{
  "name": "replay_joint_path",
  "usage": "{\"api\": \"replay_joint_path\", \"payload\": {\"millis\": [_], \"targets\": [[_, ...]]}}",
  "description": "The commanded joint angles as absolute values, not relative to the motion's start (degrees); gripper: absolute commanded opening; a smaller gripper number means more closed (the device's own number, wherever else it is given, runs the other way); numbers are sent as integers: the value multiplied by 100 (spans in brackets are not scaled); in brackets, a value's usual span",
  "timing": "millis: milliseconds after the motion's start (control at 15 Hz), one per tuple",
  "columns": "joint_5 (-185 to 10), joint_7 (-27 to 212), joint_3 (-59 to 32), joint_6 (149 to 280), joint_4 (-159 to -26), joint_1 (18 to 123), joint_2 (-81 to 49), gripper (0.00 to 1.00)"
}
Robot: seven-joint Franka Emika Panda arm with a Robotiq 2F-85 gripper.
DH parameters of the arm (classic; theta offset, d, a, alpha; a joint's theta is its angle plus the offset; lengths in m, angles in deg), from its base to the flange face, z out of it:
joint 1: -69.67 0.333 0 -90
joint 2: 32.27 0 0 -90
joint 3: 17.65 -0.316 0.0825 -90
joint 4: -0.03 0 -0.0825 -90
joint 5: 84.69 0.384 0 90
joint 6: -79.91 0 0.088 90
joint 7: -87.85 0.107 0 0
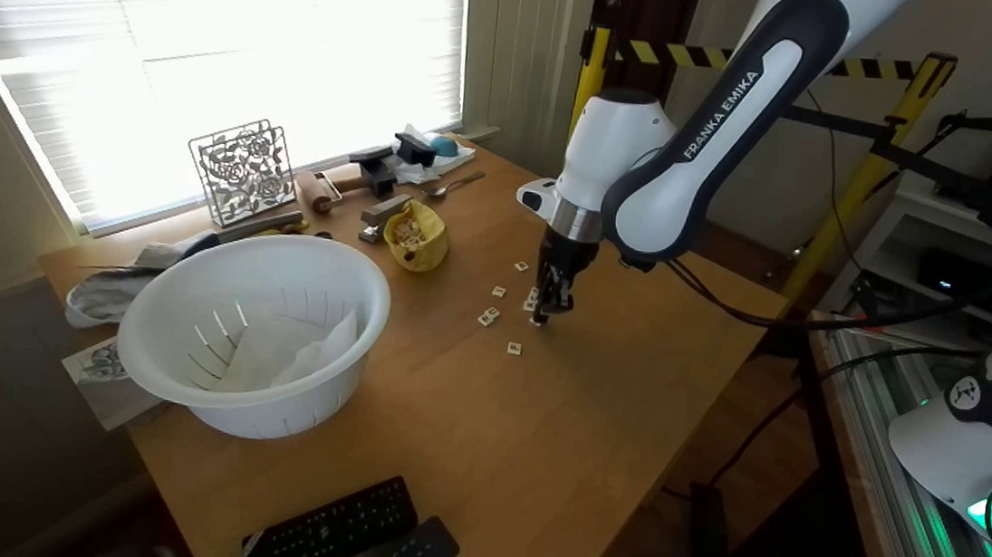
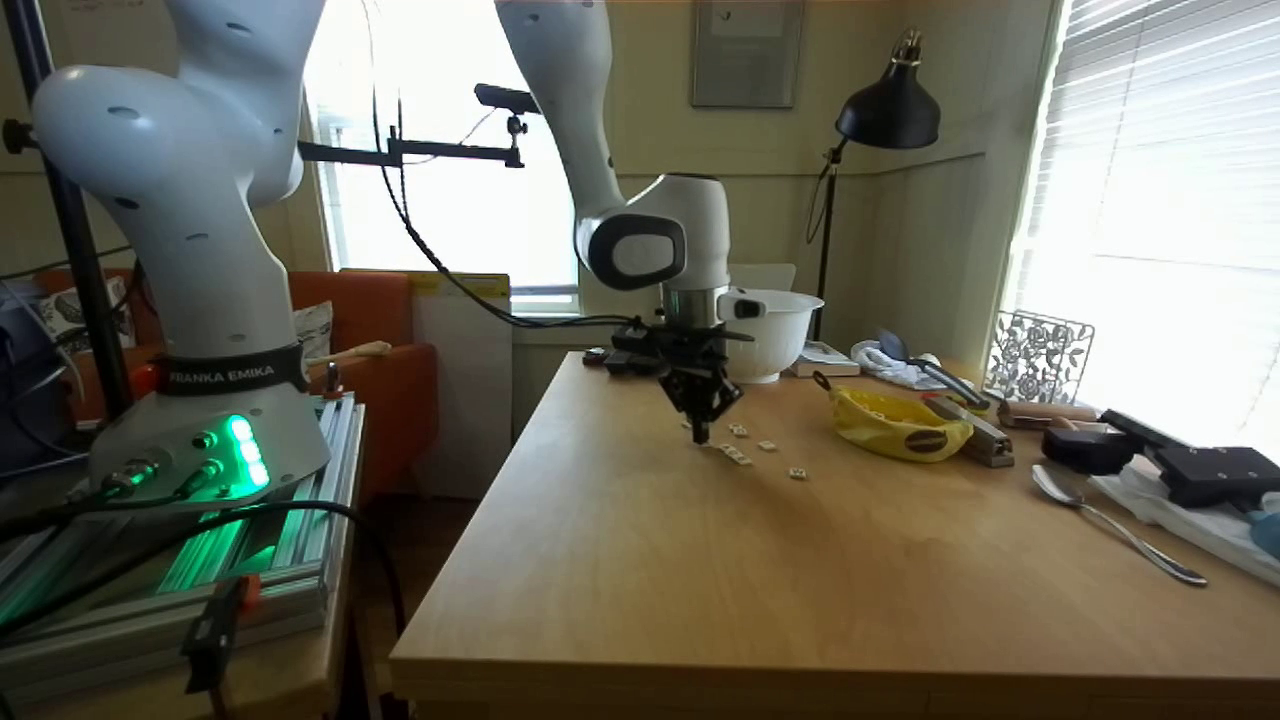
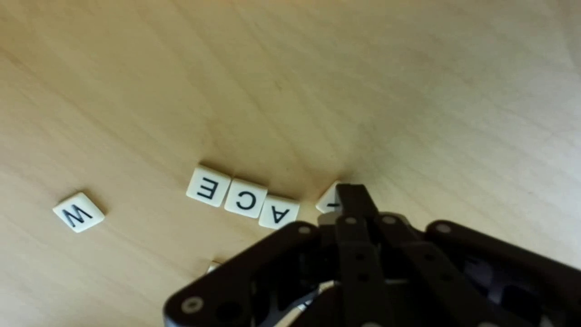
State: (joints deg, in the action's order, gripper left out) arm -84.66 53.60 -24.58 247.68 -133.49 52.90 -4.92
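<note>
Three lettered tiles [image 3: 246, 198] abreast, one more at the fingertips [image 3: 352, 200]

Low to the wooden table [image 1: 552, 448] hangs the gripper [image 2: 702, 437], jaws pressed together, nothing to be seen between them: no grip on anything.

Put the tips at the centre of the dial in the wrist view, and look at eight o'clock: a partly covered tile [image 3: 329, 199] pokes out, right against the tips by the look of it, though actual touch can't be confirmed. Only a short stroke of its letter shows, so there's no reading it. Further towards nine comes a narrow gap, then the A [image 3: 278, 212], the C [image 3: 246, 198] and the E [image 3: 209, 185] in a close run, and that covered tile looks turned out of their line. Far out at nine lies a loner [image 3: 78, 212], W or inverted M, and at eight the edge of another tile [image 3: 213, 266] peeps past the finger linkage [image 3: 254, 268].

In an exterior view, the yellow pouch [image 1: 427, 252] with more tiles [image 1: 410, 234] in it sits at ten o'clock from the gripper, the white bowl [image 1: 292, 412] at nine.

So where are we? My call is pushing work: closed tips against a single tile, rather than picking. The next move calls for a light, level sideways touch, low enough to catch the tile's edge without scraping the wood. Too much weight from above and it could pivot; too wide a swing towards nine and the A could be knocked from its run.
</note>
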Motion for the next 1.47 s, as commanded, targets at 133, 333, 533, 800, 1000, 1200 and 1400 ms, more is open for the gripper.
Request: {"api": "replay_joint_path", "payload": {"millis": [133,333,533,800,1000,1200,1400], "targets": [[-8590,5794,-2367,24889,-13380,5360,-402,0],[-8571,6085,-2346,24946,-13396,5407,-379,0],[-8545,6442,-2252,24973,-13394,5520,-349,0],[-8523,6995,-2059,24967,-13365,5744,-321,0],[-8520,7481,-1837,24949,-13339,5999,-303,0],[-8517,7932,-1627,24953,-13324,6258,-279,0],[-8507,8336,-1441,24960,-13309,6491,-261,0]]}}
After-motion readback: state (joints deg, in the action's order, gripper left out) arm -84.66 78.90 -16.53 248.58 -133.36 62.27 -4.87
